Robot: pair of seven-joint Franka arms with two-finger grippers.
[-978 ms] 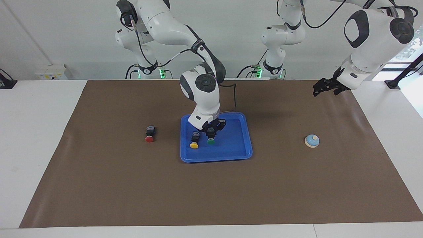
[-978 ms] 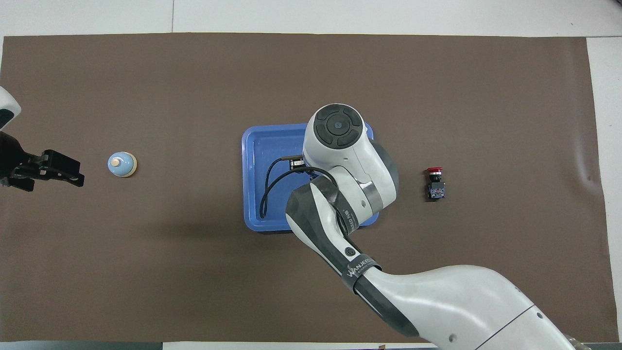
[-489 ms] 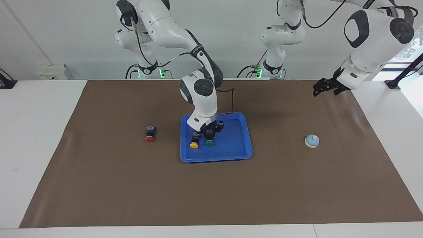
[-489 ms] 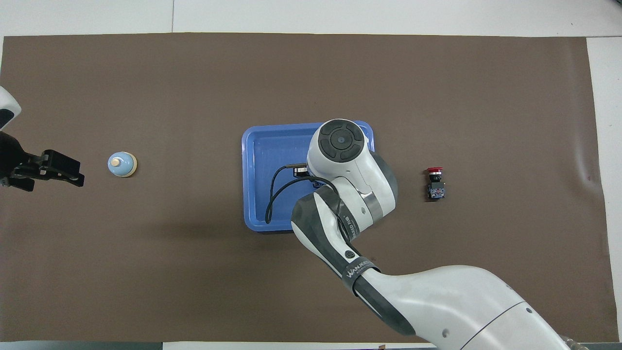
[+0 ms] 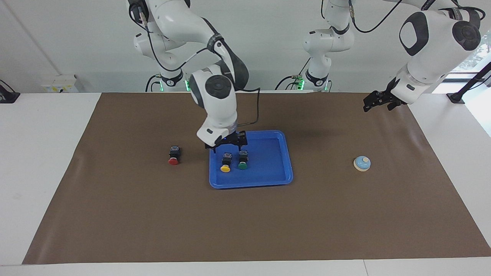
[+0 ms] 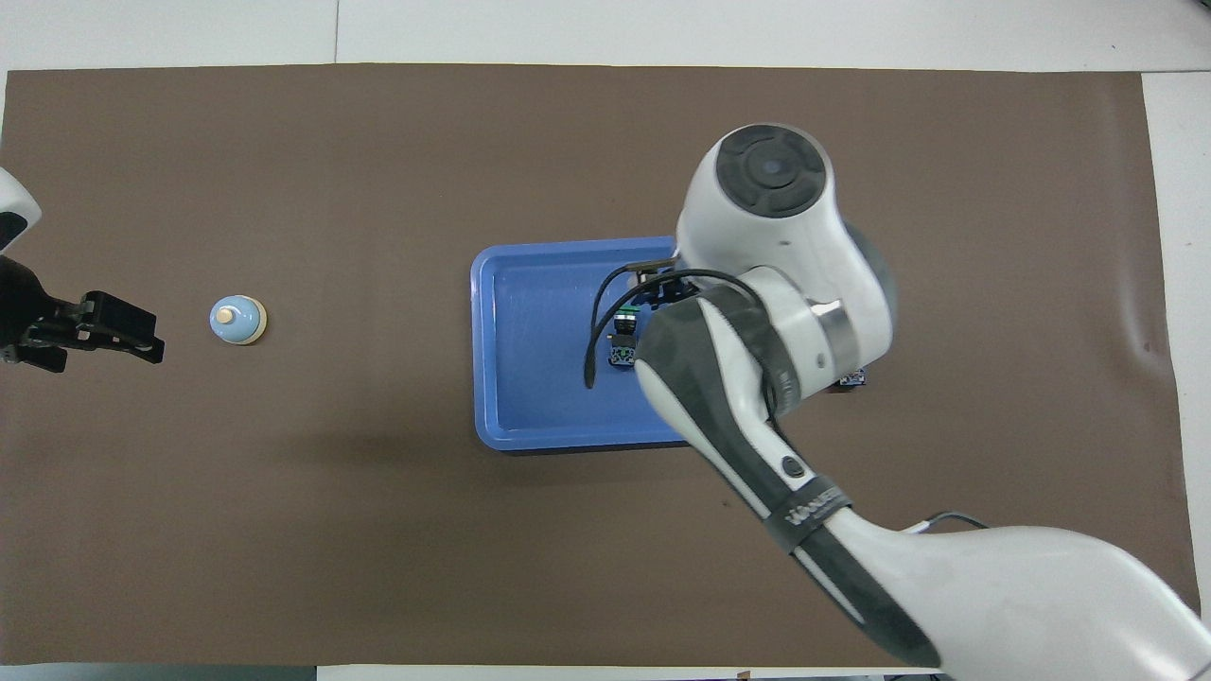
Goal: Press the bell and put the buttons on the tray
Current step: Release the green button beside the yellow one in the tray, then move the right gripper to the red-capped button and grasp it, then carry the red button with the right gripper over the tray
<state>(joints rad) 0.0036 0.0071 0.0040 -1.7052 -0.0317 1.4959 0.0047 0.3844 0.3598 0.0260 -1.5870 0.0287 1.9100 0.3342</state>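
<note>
We find the tray [image 5: 268, 180] at the middle of the brown mat [image 5: 245, 222], holding two of the three buttons: the yellow button [image 5: 226, 162] and the green button [image 5: 242, 160] stand side by side on its floor. The right gripper [image 5: 226, 142] hangs empty above the yellow button, its fingers spread. The left gripper [image 5: 378, 102] waits over the mat's corner at the left arm's end; its fingers are open. The red button [image 5: 174, 155] lies on the mat beside the tray, toward the right arm's end, not yet placed. The bell [image 5: 362, 163] sits on the mat toward the left arm's end; whether it has been pressed we cannot judge.
</note>
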